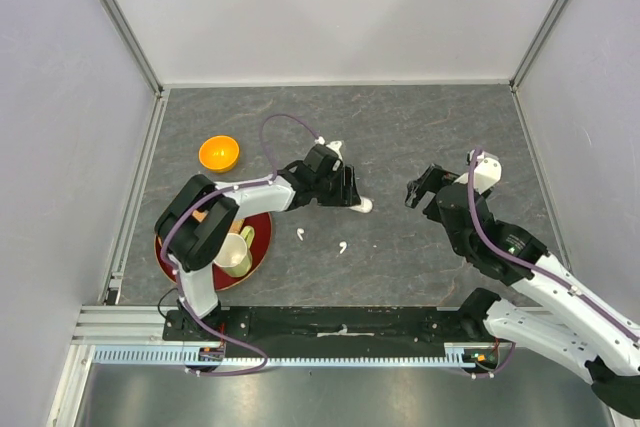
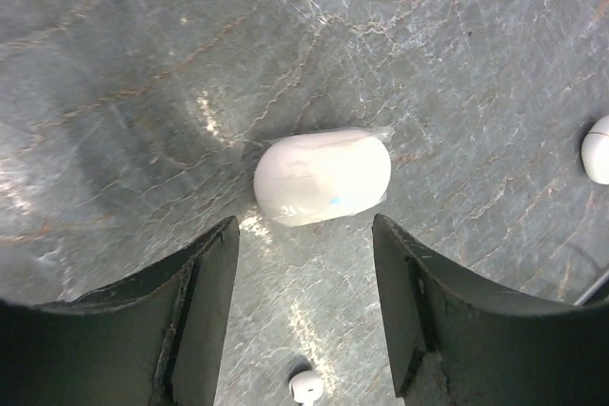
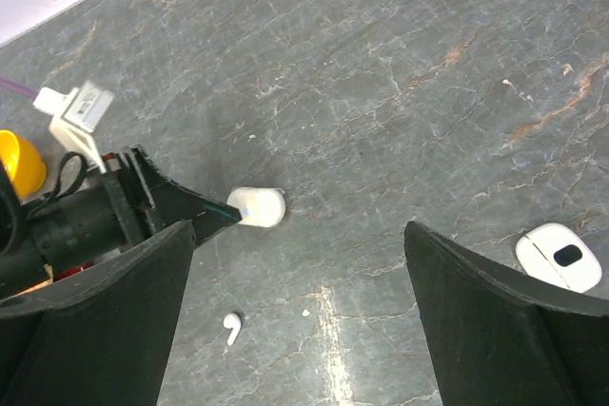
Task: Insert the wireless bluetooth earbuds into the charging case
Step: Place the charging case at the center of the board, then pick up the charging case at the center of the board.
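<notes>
Directly ahead of the left fingers (image 2: 205,301), which are seen parted about halfway with nothing held between them, the charging case (image 2: 324,176) is found lying on the table (image 2: 114,64). It is placed just beyond the two tips and in line with the gap. It is so close to the tips that whether one of them touches it cannot be told. Its long axis is laid across the gap, from one finger toward the other, and the gap is judged no wider than the case is long. The lid appears shut, though this cannot be made out for certain.

Two of the earbuds (image 1: 300,234) are seen loose on the table on the near side of that case, toward the arm bases and apart from each other. Neither is seated in anything. They lie behind the left fingertips, not ahead of them.

The right fingers (image 3: 495,320) are spread wide and are empty, well apart from this case on its right. A white computer mouse is seen on the table near them.

The left arm is therefore judged the nearer one, both to the case and to the earbuds. A grip on the case would have to be taken across its shorter width or with wider fingers, and an earbud could be reached only by drawing back.
</notes>
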Robot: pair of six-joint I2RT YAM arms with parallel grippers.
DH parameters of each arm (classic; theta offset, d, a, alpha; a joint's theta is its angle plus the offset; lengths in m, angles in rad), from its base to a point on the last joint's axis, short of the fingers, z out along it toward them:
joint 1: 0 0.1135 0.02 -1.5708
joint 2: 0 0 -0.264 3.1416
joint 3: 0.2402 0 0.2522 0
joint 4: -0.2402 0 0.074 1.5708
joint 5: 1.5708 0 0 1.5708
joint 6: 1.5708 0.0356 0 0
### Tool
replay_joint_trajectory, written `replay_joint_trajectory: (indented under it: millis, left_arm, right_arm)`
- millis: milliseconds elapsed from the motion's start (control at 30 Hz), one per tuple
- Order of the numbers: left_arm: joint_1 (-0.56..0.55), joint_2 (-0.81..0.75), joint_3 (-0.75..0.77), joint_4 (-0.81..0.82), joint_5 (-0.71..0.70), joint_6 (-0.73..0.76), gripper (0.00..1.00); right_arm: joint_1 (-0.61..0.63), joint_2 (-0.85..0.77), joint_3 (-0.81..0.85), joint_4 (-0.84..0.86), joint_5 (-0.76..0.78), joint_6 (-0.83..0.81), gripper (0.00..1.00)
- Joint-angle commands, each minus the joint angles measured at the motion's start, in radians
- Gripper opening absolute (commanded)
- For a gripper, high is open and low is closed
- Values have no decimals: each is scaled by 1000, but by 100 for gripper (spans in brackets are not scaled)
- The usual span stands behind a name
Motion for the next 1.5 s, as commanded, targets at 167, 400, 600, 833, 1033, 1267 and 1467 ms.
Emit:
replay_joint_trajectory:
  millis: [167, 400, 600, 833, 1033, 1267, 1467]
  left_arm:
    - [-6, -222, -40, -59, -138, 112, 65]
    - [-9, -483, -161, -25, -209, 143, 66]
    - [-7, -705, -277, 49, -206, 198, 66]
    - [-7, -874, -405, 132, -200, 214, 67]
    - [-7, -969, -468, 164, -213, 206, 71]
    - [-6, -1052, -511, 159, -242, 183, 74]
    - [-4, -1103, -527, 116, -272, 152, 80]
  right_arm:
    - [-197, 39, -10, -65, -97, 44, 98]
    - [-479, 148, -31, -91, -378, -11, 98]
    - [-593, 163, -30, -120, -348, -37, 98]
    - [-716, 243, -89, -123, -340, -34, 98]
    - [-809, 287, -160, -62, -362, -28, 98]
    - [-872, 375, -241, 82, -481, -37, 98]
    - [-878, 427, -280, 141, -553, -20, 98]
